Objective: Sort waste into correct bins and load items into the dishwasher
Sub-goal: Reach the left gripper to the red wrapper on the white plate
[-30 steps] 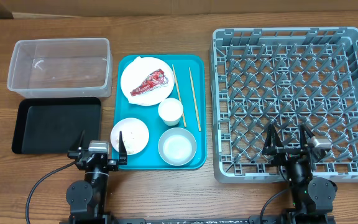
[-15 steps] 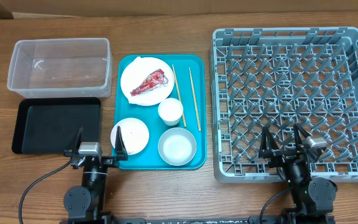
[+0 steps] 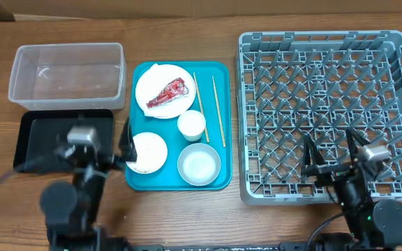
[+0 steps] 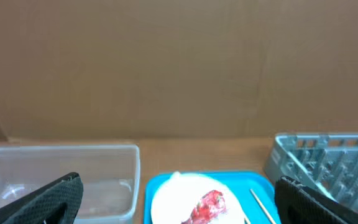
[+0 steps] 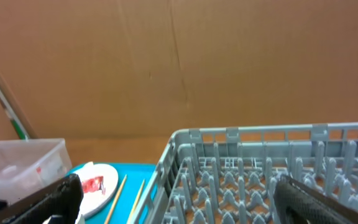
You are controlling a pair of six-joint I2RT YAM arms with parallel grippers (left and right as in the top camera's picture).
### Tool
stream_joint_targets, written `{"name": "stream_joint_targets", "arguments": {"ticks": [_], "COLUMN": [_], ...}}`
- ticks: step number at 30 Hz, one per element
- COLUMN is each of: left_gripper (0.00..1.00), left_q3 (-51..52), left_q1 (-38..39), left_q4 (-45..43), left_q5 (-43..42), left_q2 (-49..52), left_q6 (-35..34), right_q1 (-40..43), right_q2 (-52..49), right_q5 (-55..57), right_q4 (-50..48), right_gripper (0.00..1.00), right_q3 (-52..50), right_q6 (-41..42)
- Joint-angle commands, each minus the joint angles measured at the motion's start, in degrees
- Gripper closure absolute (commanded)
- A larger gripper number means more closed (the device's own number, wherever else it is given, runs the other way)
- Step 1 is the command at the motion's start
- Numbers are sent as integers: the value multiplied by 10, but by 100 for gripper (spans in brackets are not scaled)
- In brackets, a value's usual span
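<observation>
On the teal tray, a large whitish plate [image 3: 184,104] carries the crumpled red-and-white scrap [image 3: 169,91]. A small dish [image 3: 151,152] holds a few whitish grains. A white cup [image 3: 191,125], a pale bowl [image 3: 199,164] and two chopsticks [image 3: 218,111] lie beside them. The clear tub [image 3: 67,73] and black tray [image 3: 44,143] are at the left, and the grey rack [image 3: 330,104] is at the right. My left gripper [image 3: 96,145] is open and empty, spanning the black tray's right edge and the small dish. My right gripper [image 3: 331,152] is open and empty over the rack's front. The left wrist view shows the scrap [image 4: 207,205], plate [image 4: 166,202] and tub [image 4: 61,180].
The teal tray [image 3: 139,183] sits between the bins and the rack. The right wrist view shows the rack's pegs [image 5: 260,174], the plate [image 5: 104,177], the chopsticks [image 5: 115,198] and the tub [image 5: 17,165]. A brown cardboard wall stands behind the table.
Both arms have lifted. The left gripper moved away from the table's front edge over the black tray and small dish. The right gripper moved slightly right over the rack's front.
</observation>
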State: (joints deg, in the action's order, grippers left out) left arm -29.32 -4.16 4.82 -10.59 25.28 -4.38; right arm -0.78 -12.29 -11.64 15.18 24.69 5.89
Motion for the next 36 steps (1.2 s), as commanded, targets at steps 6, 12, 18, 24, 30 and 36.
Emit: {"name": "stream_joint_targets", "arguments": {"ticks": [6,12,18,24,30,36], "left_gripper": [0,0,0,0,5,18], "left_q3": [-275,-527,-757,-759,-759,-759], "left_q1": [-3,-2,46,58,136,186], "left_q4": [143,347,535,558,617,596], "left_q5": [-57,-57,-56,-136,13,119], "left_q2": [250,437,624,713,836,942], "left_q6": [30,35,100,148,274,301], "right_q1": [2,2,2,2,2,2], "right_q2": [-151,-296,-446,-531,-590,-591], "right_q5": [0,0,-1,-12,-18,-17], "right_q4": [91,219,341,370,388,399], "right_gripper": [0,0,0,0,0,0], "right_q3": [151,294,428,428,428,428], "right_q6": [-17,-17,-16,2,1,1]}}
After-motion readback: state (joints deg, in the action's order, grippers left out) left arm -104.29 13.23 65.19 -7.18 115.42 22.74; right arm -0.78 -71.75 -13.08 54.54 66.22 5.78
